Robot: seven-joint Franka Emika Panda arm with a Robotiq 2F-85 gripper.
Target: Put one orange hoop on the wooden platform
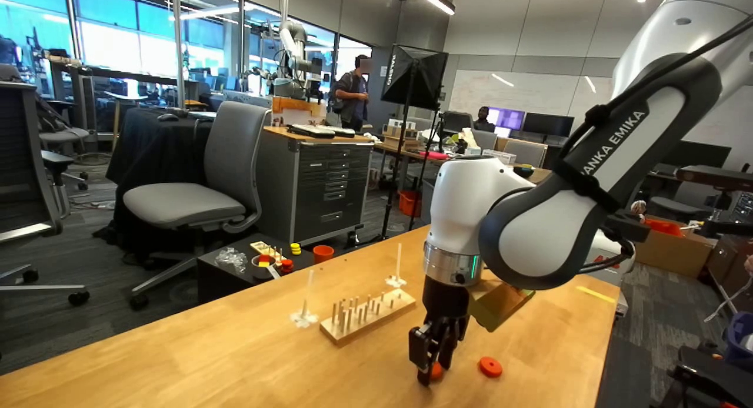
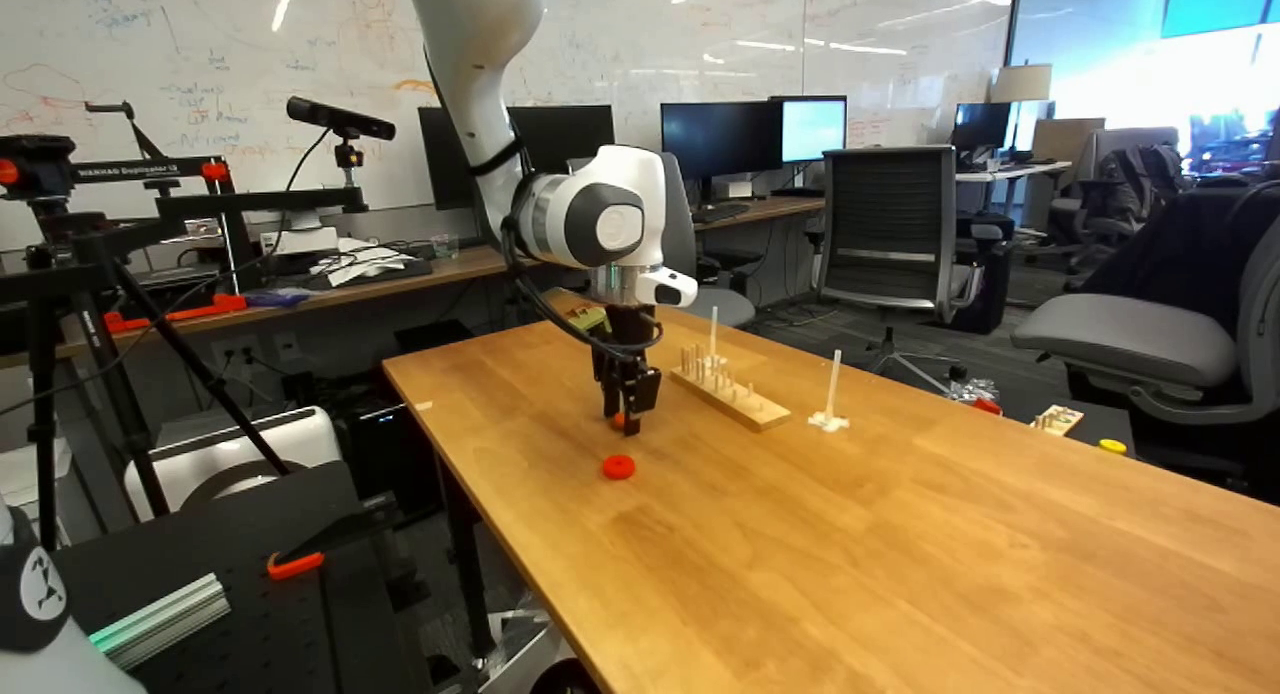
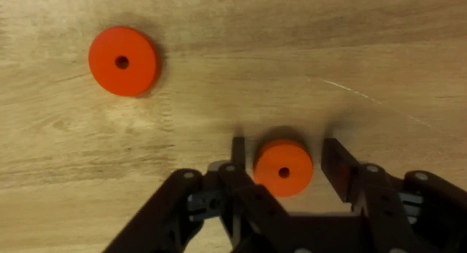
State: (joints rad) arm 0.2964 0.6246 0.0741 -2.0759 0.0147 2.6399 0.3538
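Toward the right edge of the tabletop (image 1: pixel 235 367), in an exterior view, the gripper (image 1: pixel 435 374) points down, its fingers (image 1: pixel 423 374) astride the orange hoop (image 1: pixel 437 371). A second hoop (image 1: pixel 488 373) lies near, closer to the right edge. The wooden platform (image 1: pixel 370 325) stands toward the far edge; no hoop shows on its pegs (image 1: pixel 348 320). The step in hand is judged to be the grasp, with placement not yet done.

In an exterior view, the orange hoop (image 2: pixel 618 421) and the second hoop (image 2: pixel 619 467) lie between the left edge of the tabletop and the wooden platform (image 2: pixel 728 404), which stands nearer the right edge. Contact between fingers and tabletop cannot be confirmed. After the grasp, a vertical lift is advisable before any travel toward the right edge, since a low approach could strike the pegs.

In the wrist view, the fingers (image 3: pixel 239 151) stand spread slightly wider than the orange hoop (image 3: pixel 284 186), one to each side, with a narrow strip of tabletop showing at either flank; nothing is gripped. The hoop lies flat, hole upward, roughly centred. For a sound grasp, both fingers should close slowly and meet the rim together, so that the hoop neither slides nor tips. Contact low on the rim should hold best. The hoop should rise level, since a tilted hole is probably harder to seat over a peg.
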